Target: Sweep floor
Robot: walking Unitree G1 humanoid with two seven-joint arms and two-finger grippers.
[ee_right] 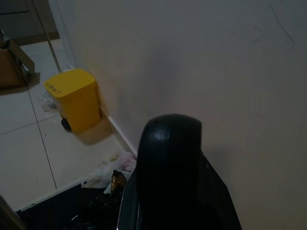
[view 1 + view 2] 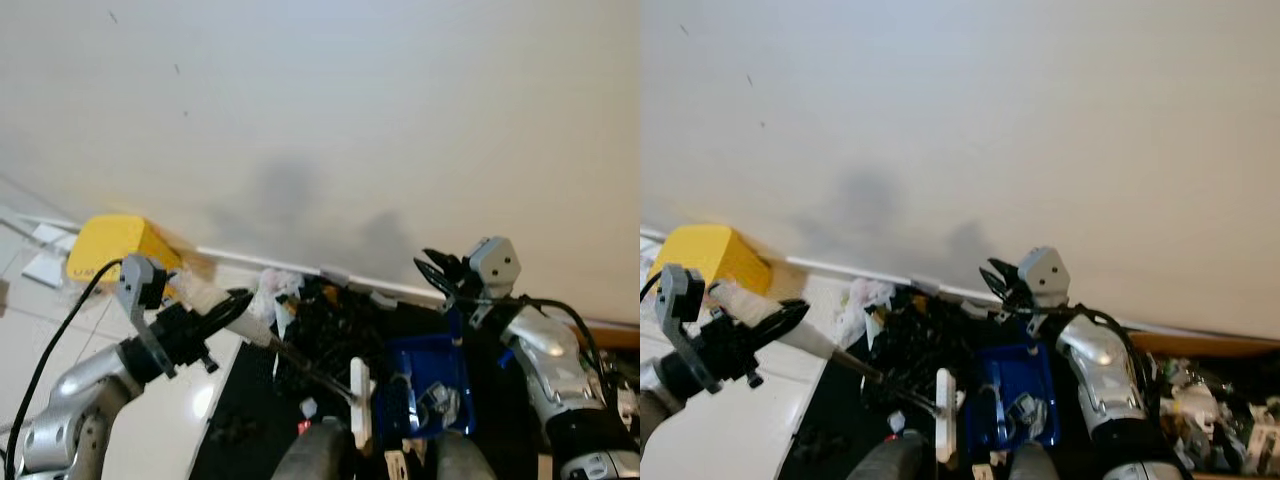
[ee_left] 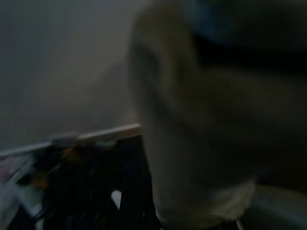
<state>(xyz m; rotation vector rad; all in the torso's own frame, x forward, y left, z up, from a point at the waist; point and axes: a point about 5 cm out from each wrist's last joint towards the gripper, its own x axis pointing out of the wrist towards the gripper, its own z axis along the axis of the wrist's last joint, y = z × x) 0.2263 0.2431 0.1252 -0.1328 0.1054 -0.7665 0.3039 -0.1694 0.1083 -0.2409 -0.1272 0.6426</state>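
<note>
Both tools are busy: our left tool (image 2: 215,310) clamps the broom (image 2: 300,365), our right tool (image 2: 440,272) grips the blue dustpan (image 2: 430,385); next we push litter (image 2: 325,320) toward three o'clock.

A pale-handled brush (image 2: 240,318) slants down from the left toward a white head (image 2: 360,400) set low among a heap of black rubbish (image 2: 335,325) at the foot of the wall. Just beside it on the right lies a blue dustpan (image 2: 430,385), flat on the floor, holding scraps.
</note>
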